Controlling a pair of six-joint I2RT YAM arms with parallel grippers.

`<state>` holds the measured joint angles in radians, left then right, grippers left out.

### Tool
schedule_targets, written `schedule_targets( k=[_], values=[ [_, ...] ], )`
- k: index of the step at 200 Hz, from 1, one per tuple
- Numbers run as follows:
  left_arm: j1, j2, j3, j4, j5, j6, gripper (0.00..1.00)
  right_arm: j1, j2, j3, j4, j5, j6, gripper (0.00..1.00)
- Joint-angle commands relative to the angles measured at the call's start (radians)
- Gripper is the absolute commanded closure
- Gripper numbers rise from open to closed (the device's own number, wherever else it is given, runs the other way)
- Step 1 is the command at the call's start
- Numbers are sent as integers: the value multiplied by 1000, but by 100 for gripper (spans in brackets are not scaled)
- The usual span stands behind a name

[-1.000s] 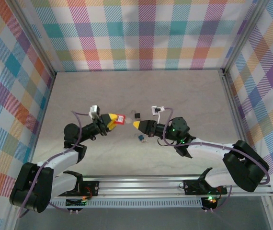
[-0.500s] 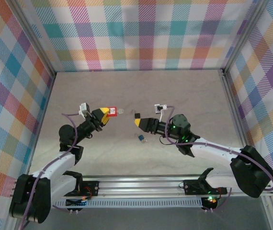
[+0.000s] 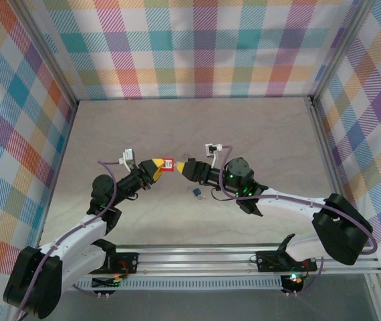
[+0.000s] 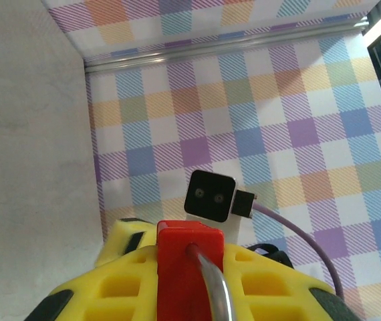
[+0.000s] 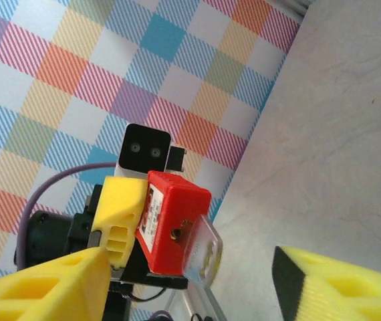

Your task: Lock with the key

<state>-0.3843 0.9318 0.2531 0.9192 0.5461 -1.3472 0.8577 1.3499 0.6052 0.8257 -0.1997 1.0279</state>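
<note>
Key (image 5: 205, 247) protruding from padlock (image 5: 167, 214) clamped in left gripper (image 3: 157, 166); right gripper (image 3: 184, 168) spread, empty. Centre on its flat, pinch squarely, turn.

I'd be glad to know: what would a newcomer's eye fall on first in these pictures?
The bright red padlock draws the eye first. It is clamped in the yellow fingers of the left gripper, near the middle of the table. The right gripper faces it closely with its jaws open, toward the lock's keyhole end. A small blue padlock lies on the table just in front of them, toward the arms' bases.
</note>
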Motion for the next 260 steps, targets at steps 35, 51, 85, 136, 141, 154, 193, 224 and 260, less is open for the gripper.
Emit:
schedule_targets(
  k=[35, 51, 85, 136, 141, 154, 193, 224, 260],
  values=[
    [-129, 42, -49, 188, -250, 71, 100, 50, 130, -46, 366, 167, 122, 48],
    [-145, 65, -84, 272, -311, 62, 100, 56, 147, -62, 436, 195, 127, 52],
    [-203, 51, -133, 312, -425, 103, 100, 79, 158, -95, 527, 285, 118, 55],
    [-249, -36, -155, 279, -532, 162, 100, 111, 211, -81, 581, 319, 129, 59],
    [-254, -44, -156, 272, -539, 167, 100, 112, 213, -79, 581, 320, 127, 59],
    [-272, -49, -163, 274, -565, 181, 100, 116, 209, -72, 581, 320, 126, 59],
    [-317, -1, -171, 341, -604, 198, 100, 120, 212, -50, 581, 307, 112, 60],
    [-339, 52, -174, 401, -616, 198, 100, 121, 221, -29, 582, 276, 104, 64],
    [-355, 38, -181, 401, -655, 222, 100, 132, 221, -30, 582, 279, 95, 68]
  ],
)
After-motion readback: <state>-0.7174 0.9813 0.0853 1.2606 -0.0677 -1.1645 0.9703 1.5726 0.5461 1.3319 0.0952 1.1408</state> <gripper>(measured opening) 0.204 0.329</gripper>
